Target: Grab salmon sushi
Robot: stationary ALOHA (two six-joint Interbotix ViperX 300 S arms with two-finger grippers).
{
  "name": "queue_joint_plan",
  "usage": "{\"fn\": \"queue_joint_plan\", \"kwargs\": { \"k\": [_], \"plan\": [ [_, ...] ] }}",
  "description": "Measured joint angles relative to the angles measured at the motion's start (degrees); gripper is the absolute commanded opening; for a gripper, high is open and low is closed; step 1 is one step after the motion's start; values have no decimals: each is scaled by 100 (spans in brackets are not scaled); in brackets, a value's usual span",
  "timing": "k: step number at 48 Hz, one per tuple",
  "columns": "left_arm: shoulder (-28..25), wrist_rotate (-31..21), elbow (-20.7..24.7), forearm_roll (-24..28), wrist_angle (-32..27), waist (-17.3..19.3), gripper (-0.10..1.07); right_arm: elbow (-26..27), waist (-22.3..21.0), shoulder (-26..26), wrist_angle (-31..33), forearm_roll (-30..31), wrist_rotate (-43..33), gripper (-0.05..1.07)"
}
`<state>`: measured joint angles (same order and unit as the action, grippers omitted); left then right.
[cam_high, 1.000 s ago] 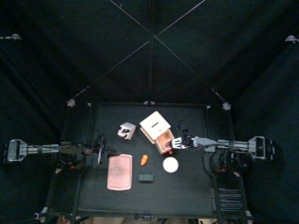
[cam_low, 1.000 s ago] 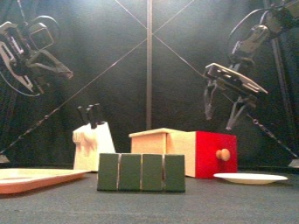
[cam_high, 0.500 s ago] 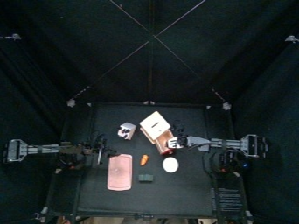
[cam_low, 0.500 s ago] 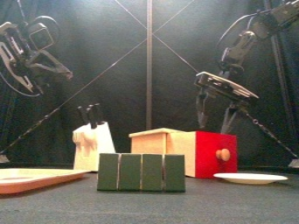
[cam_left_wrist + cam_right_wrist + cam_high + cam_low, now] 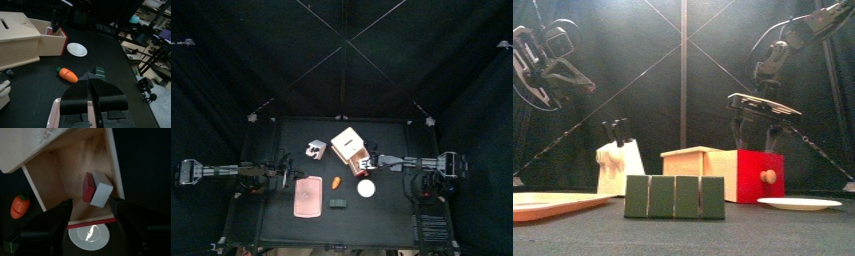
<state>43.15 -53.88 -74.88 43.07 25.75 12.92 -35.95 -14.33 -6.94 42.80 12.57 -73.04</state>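
Top: an orange piece, sushi or not I cannot tell, lies between the board and the plate, near the box. Front: the right gripper hangs above the box, jaws wide apart, empty. Left wrist: the left gripper is closed on nothing, orange piece just beyond
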Motion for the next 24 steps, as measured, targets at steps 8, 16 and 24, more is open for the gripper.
{"fn": "queue_joint_plan", "kwargs": {
  "k": [8,16,24],
  "plan": [
    [9,9,9,9,-18,9,36,105,0,105,35,9,35,94],
    [0,9,-9,0,-44,0,36,220,0,114,-9,62,44,94],
    [0,9,-9,0,-44,0,36,246,9,114,-132,79,53,94]
  ]
}}
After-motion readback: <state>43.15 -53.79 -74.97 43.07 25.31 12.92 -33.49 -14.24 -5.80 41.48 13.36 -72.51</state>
